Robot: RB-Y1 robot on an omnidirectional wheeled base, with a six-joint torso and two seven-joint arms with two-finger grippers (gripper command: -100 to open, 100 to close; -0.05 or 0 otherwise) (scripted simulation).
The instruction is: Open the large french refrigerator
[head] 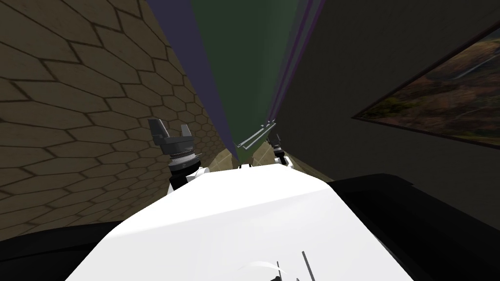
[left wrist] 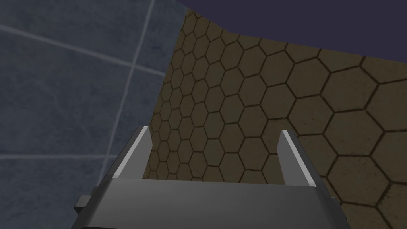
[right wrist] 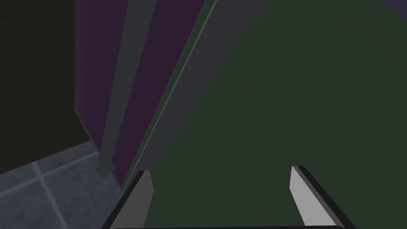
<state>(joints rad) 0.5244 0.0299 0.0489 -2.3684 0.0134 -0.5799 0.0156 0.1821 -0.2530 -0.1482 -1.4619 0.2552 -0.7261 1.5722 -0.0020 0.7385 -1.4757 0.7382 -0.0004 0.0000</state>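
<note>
The right gripper (right wrist: 220,171) is hovering with its fingers spread wide, holding nothing, and facing the dark green refrigerator door (right wrist: 302,91). A long grey handle (right wrist: 121,87) is standing just beside this door, on the purple panel (right wrist: 163,47). I am judging the door to be heavy and stiff, so the rigid bar seems the best place to grip. The left gripper (left wrist: 214,131) is also wide open and empty, near the hexagon-tiled wall (left wrist: 278,99).

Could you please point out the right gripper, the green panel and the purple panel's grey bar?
right gripper (right wrist: 220,171): right wrist view, between fingertips
green panel (right wrist: 286,99): right wrist view, flat face
grey bar (right wrist: 123,87): right wrist view, middle
</note>
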